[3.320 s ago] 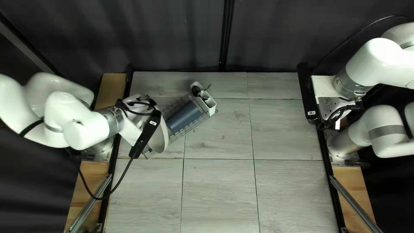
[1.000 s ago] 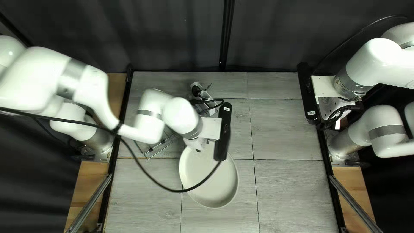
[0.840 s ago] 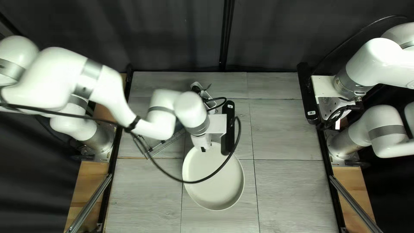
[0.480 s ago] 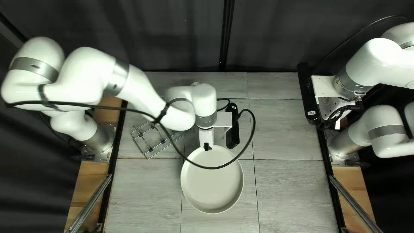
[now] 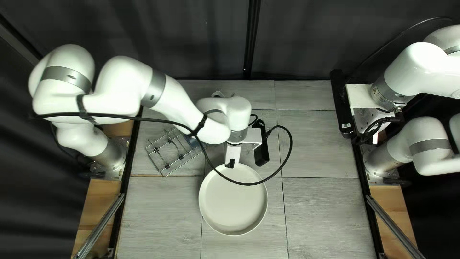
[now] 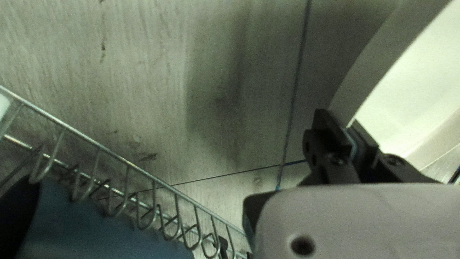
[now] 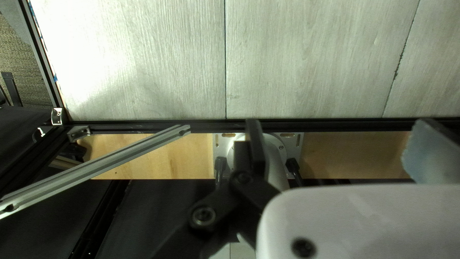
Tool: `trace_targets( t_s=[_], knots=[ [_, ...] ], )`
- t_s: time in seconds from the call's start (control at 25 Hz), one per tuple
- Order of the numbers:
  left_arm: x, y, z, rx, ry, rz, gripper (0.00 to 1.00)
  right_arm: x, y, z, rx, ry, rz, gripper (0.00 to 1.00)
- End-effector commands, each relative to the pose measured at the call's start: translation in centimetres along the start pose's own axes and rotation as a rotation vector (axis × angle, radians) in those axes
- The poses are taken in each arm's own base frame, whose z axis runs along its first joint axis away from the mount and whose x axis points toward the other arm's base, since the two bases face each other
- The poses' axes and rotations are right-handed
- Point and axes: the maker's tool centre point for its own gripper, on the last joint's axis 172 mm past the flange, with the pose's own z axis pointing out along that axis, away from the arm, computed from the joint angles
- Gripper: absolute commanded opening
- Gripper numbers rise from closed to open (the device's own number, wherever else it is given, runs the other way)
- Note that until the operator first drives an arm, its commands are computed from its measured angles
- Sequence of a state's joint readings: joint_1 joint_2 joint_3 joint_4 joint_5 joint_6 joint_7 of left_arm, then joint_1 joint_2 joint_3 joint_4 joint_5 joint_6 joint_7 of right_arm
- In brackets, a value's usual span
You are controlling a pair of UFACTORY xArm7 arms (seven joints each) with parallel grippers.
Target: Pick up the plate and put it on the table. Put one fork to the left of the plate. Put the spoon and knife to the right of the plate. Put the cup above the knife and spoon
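Left end effector (image 5: 230,164) is gripping a round cream plate (image 5: 233,204) under a looping black cable (image 5: 291,144), near a silver wire rack (image 5: 184,165); right end effector (image 5: 368,129) is gaping empty.

Passing room: one broad stretch of bare tabletop (image 5: 321,211), from the plate (image 5: 233,201) across to the right edge; one smaller stretch, left of the plate, nearer than the rack (image 5: 167,166). Obstacles: wire rack, at the tabletop's left; left arm (image 5: 120,81), reaching across above it; left claw (image 5: 230,164), clamped on the plate's far rim; black cable (image 5: 290,144), looping over plate and tabletop; right arm (image 5: 407,72), at the right edge.
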State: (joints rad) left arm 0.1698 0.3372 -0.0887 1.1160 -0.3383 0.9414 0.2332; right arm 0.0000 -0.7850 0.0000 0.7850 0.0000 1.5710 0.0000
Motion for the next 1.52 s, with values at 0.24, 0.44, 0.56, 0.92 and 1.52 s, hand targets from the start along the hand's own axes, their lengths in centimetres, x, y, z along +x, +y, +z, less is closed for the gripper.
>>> trace_targets(
  t_s=[0.24,0.44,0.56,0.92,1.52],
  knots=[
    [0.2,-0.5,1.1,-0.001,-0.047,-0.008,0.07,0.0,0.0,0.0,0.0,0.0,0.0,1.0],
    [-0.1,-0.5,0.8,0.009,-0.041,-0.012,1.0,0.0,0.0,0.0,0.0,0.0,0.0,1.0],
    [-0.5,-0.6,0.2,0.031,-0.028,-0.038,1.0,0.0,0.0,0.0,0.0,0.0,0.0,1.0],
    [-4.1,-0.3,-5.0,0.156,0.05,-0.199,1.0,0.0,0.0,0.0,0.0,0.0,0.0,1.0],
    [-12.7,-5.3,-10.4,0.482,0.179,-0.679,1.0,0.0,0.0,0.0,0.0,0.0,0.0,1.0]
  ],
)
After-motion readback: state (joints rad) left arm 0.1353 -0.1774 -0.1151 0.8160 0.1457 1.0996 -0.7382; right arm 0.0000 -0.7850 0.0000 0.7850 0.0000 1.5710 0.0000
